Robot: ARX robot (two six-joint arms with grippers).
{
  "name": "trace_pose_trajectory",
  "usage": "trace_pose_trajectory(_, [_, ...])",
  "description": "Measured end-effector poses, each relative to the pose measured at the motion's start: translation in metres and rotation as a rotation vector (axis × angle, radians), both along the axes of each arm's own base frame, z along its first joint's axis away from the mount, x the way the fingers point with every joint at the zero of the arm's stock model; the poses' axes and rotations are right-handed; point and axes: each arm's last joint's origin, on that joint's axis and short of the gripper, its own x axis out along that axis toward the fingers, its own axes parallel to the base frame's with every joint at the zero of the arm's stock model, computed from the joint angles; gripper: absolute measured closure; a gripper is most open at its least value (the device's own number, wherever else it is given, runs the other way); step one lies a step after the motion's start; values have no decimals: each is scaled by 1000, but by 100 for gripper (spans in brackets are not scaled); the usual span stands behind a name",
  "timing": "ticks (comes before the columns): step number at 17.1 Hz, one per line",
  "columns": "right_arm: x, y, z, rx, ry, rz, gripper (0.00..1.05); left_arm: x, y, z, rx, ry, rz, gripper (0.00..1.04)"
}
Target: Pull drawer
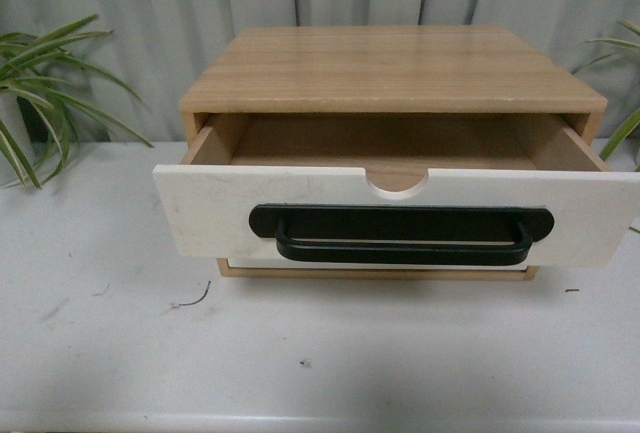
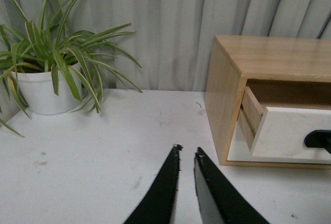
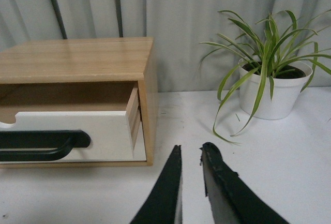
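Observation:
The drawer point(image 1: 200, 208) stands pulled partway out of a light wood cabinet point(image 1: 390, 68), white front toward me, with a long black bar handle point(image 1: 400, 235) and a half-round notch point(image 1: 397, 184) in its top edge. Its wood sides and bare inside show. A plain white drawer front shows below it as a thin strip. Neither arm appears in the front view. My left gripper point(image 2: 187, 152) is slightly open and holds nothing, over the table left of the cabinet point(image 2: 225, 94). My right gripper point(image 3: 191, 150) is slightly open and holds nothing, to the right of the cabinet point(image 3: 147, 105); the drawer point(image 3: 106, 133) is apart from it.
A white table point(image 1: 300, 353) carries the cabinet. One potted spider plant point(image 2: 46, 87) stands at the left, another point(image 3: 269, 92) at the right. Grey pleated curtain point(image 1: 150, 3) runs behind.

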Motion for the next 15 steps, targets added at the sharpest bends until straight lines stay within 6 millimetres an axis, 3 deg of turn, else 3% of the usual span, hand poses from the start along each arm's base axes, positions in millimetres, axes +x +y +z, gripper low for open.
trace_pose_trajectory(7, [0, 0, 0, 0, 0, 0, 8, 0, 0, 0, 0, 0, 0, 8])
trace_pose_trajectory(15, [0, 0, 0, 0, 0, 0, 6, 0, 0, 0, 0, 0, 0, 7])
